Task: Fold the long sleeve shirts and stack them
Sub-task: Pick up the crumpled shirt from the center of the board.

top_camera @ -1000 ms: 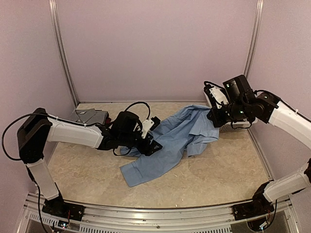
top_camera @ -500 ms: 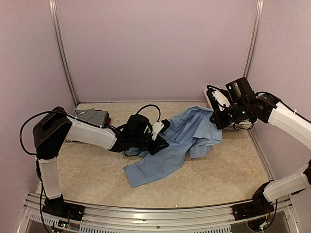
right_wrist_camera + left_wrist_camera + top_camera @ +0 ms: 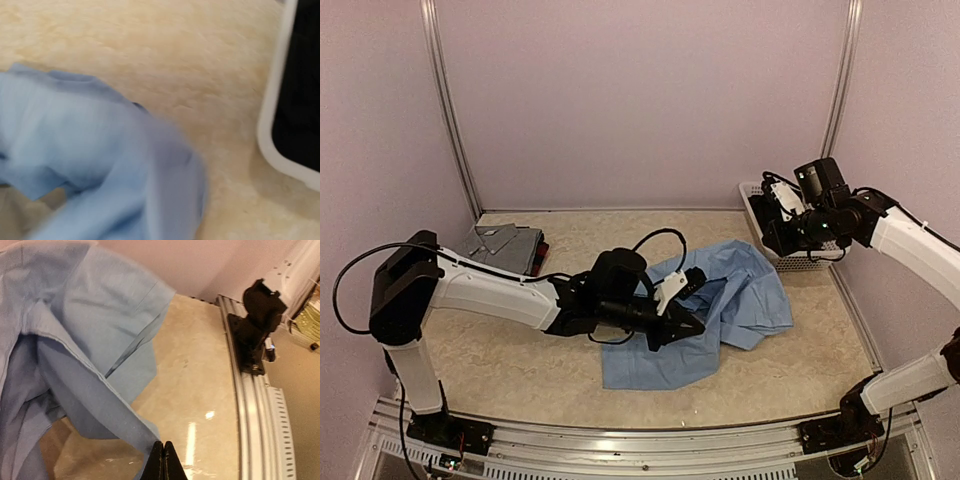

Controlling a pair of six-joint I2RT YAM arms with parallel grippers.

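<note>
The light blue long sleeve shirt (image 3: 732,305) lies crumpled on the table right of centre. My left gripper (image 3: 692,325) reaches across it and is shut on a fold of its edge. In the left wrist view the fingertips (image 3: 163,456) pinch the light blue shirt (image 3: 75,340), which hangs off to the left. My right gripper (image 3: 770,243) hovers above the shirt's far right part, beside the basket; its jaws do not show. The right wrist view shows the blurred blue shirt (image 3: 100,165). A folded grey shirt (image 3: 505,243) lies far left on a red-and-black one (image 3: 541,252).
A white mesh basket (image 3: 802,262) stands at the back right under the right arm, with its rim (image 3: 272,115) in the right wrist view. Walls enclose the table. A metal rail (image 3: 250,405) carrying the right arm's base (image 3: 255,325) runs along the near edge.
My left gripper closed on the blue shirt and dragged it right and nearer. The shirt's far end has dropped from the right gripper, which has come down slightly toward the basket.
</note>
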